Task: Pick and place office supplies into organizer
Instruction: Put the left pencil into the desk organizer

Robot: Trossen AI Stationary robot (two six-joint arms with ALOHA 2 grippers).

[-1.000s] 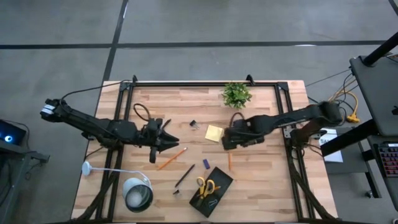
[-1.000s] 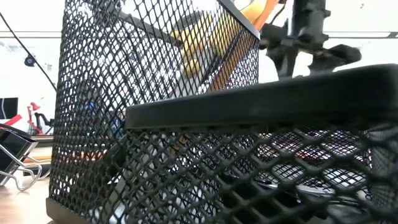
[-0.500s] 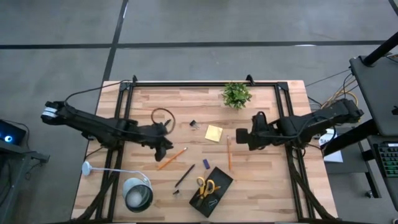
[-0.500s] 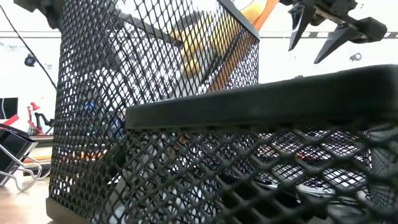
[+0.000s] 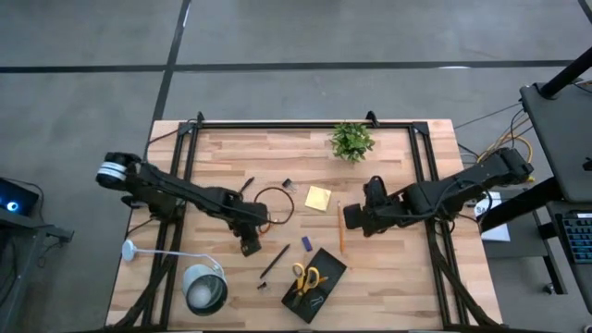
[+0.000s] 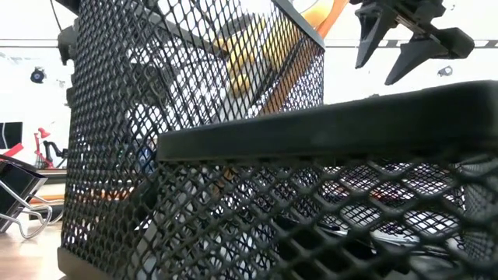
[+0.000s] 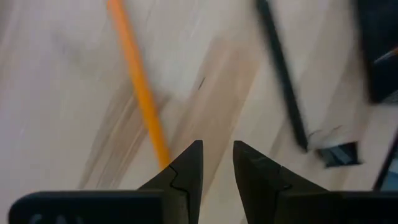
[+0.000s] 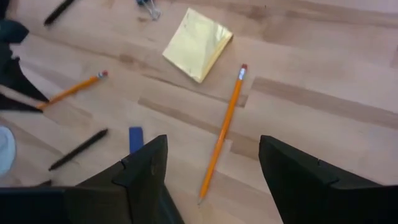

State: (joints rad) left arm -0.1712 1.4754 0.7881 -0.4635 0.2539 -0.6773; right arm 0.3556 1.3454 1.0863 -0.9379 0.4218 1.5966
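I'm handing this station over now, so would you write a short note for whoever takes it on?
Left gripper: empty, fingers slightly apart, over one orange pencil.
Right gripper: open, empty, above the second pencil.
Done: yellow-handled scissors lie in the organizer.
Left on the table: both pencils, black pen, sticky-note pad, binder clip, blue piece.

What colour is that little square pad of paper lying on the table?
Yellow. The sticky-note pad shows best in the right wrist view.
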